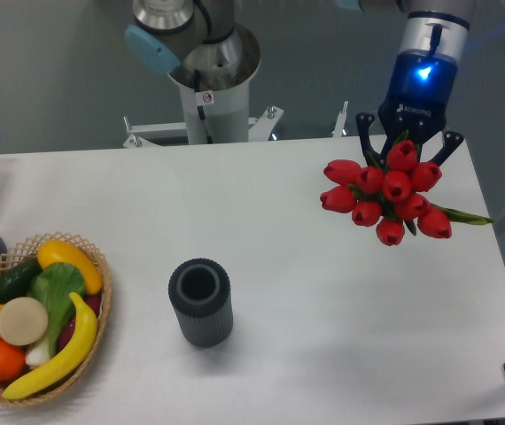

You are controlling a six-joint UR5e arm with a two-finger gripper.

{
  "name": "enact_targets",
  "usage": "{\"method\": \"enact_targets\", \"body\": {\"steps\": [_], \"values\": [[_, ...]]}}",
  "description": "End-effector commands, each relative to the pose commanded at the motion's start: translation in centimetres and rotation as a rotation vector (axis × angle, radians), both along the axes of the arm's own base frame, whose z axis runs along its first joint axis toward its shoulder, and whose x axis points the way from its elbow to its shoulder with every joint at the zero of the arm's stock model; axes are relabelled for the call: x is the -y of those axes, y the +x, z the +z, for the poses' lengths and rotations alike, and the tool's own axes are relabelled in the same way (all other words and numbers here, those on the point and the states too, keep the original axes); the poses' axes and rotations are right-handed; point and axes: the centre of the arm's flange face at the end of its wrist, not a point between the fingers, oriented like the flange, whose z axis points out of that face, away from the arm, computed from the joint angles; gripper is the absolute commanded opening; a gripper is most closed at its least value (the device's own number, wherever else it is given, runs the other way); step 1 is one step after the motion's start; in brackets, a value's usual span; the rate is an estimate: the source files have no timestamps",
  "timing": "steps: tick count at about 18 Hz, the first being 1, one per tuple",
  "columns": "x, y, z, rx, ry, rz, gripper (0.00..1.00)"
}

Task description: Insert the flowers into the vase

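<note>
Fingers (405, 142) clamp the bunch of red tulip flowers (389, 192) aloft (stems hidden); the ribbed dark grey cylinder vase (200, 302) stands well apart, unfilled.

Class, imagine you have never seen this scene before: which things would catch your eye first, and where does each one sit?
The flowers, a bright red bunch, stand out at once, held up at the far right of the white table by the gripper under its glowing blue light. Next comes the woven basket of colourful fruit and vegetables at the near left corner. Between them, near the middle, stands the vase, dark and ribbed, its mouth empty.
</note>
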Motion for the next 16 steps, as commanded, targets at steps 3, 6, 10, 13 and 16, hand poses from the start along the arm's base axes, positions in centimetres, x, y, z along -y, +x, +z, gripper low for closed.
{"method": "enact_targets", "body": {"steps": [3,6,10,13,16], "values": [[-0.04,0.21,-0.14,0.004,0.000,-0.001,0.37],[-0.02,0.40,-0.35,0.009,0.000,-0.001,0.37],[-0.11,0.35,-0.49,0.012,0.000,-0.002,0.37],[-0.27,0.43,-0.39,0.009,0.002,-0.006,0.37],[-0.57,0.61,-0.30,0.009,0.004,-0.011,0.37]]}}
